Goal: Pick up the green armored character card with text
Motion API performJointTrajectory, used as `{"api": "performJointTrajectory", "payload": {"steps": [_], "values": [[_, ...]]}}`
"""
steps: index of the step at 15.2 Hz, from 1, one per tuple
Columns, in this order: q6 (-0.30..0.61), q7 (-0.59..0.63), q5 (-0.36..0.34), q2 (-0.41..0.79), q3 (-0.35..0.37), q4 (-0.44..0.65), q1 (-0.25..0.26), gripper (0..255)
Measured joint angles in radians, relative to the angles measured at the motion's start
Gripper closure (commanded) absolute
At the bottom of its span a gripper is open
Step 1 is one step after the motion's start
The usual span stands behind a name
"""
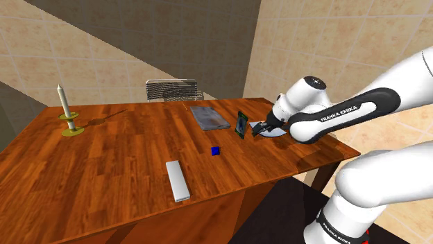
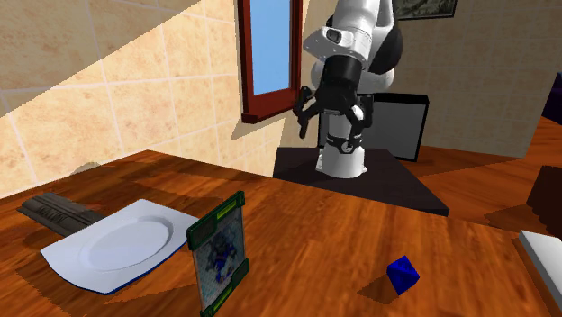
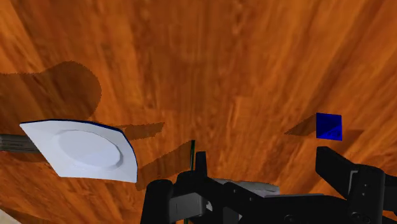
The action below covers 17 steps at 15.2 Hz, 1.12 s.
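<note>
The green-bordered card [image 2: 219, 252] with a blue armored figure stands upright on the wooden table [image 2: 378, 225], between a white plate [image 2: 117, 243] and a blue cube [image 2: 403, 274]. In the shoulder view the card [image 1: 241, 125] is just to the left of my gripper [image 1: 259, 129], which hovers over the table. The wrist view shows the card [image 3: 193, 151] edge-on as a thin green line beside one finger [image 3: 200, 167], outside the gap. My gripper [image 3: 267, 167] is open and holds nothing. In the second exterior view the gripper [image 2: 330, 113] hangs well above the table with its fingers spread.
A grey flat slab [image 1: 209, 118] lies behind the card, a white bar [image 1: 177, 180] near the front edge, a candle on a holder [image 1: 67, 114] at the far left. A chair [image 1: 173, 90] stands behind the table. The table's right edge [image 1: 326, 158] is close to the plate.
</note>
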Motion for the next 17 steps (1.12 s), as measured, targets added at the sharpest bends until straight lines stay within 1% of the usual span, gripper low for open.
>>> {"api": "performJointTrajectory", "payload": {"steps": [1,2,3,4,5,6,7,8,9,11,13,17], "values": [[0.165,0.006,-0.019,0.129,0.078,-0.002,-0.132,0],[0.378,0.007,-0.004,0.227,0.187,0.003,-0.255,0],[0.548,-0.015,0.031,0.313,0.298,0.023,-0.376,0],[0.691,-0.063,0.094,0.413,0.431,0.053,-0.506,0],[0.804,-0.121,0.169,0.486,0.515,0.065,-0.577,0],[0.905,-0.192,0.241,0.573,0.573,0.092,-0.627,0],[0.996,-0.26,0.291,0.659,0.596,0.122,-0.652,0],[1.085,-0.332,0.348,0.757,0.61,0.164,-0.654,0],[1.161,-0.379,0.368,0.836,0.603,0.203,-0.652,0],[1.281,-0.432,0.364,0.958,0.578,0.281,-0.646,0],[1.365,-0.456,0.34,1.041,0.556,0.342,-0.644,0],[1.439,-0.489,0.324,1.137,0.531,0.38,-0.628,0]]}}
